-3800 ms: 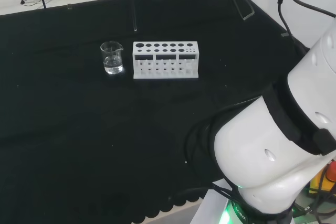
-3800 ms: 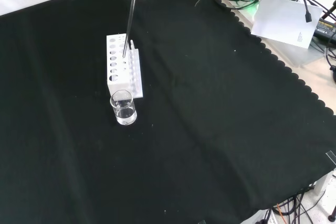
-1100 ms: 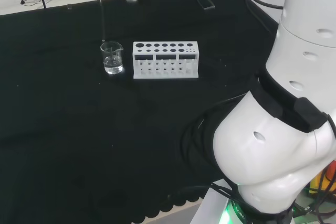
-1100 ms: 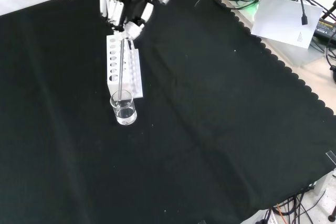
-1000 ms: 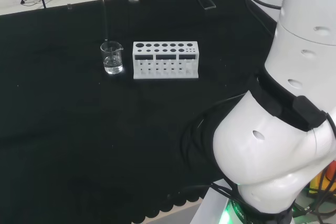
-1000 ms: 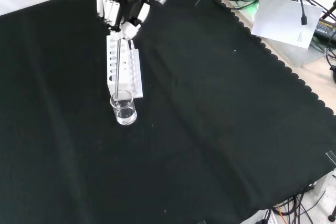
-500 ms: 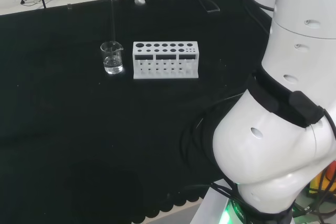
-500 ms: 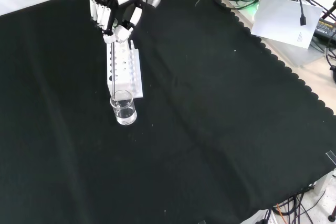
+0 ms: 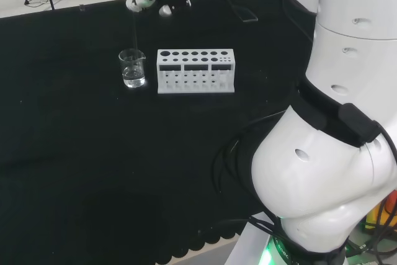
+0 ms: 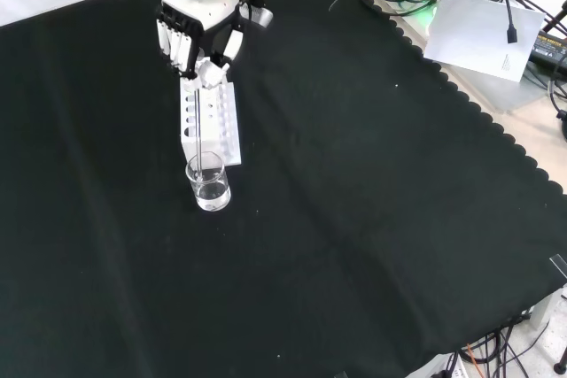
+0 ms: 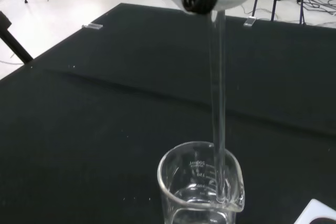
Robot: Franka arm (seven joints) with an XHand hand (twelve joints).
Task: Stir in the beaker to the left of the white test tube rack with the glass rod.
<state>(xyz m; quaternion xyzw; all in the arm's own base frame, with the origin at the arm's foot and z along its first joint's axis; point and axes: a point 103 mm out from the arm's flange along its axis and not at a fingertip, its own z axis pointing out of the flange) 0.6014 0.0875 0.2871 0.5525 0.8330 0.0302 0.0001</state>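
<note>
Near bench's far edge in head view, we see black and white hand (image 10: 197, 26), fingers pinching thin clear glass rod (image 11: 218, 108), tip inside small clear glass beaker (image 9: 133, 68) beside white test tube rack (image 9: 196, 71); beaker's graduation print illegible to us.

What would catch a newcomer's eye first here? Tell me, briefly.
Against the black cloth, the white test tube rack stands out near the middle of the bench. The black and white hand hangs over the beaker beside it, holding a glass rod upright. The rod's tip dips into the beaker of clear liquid, at the rack's left end in the head view.
</note>
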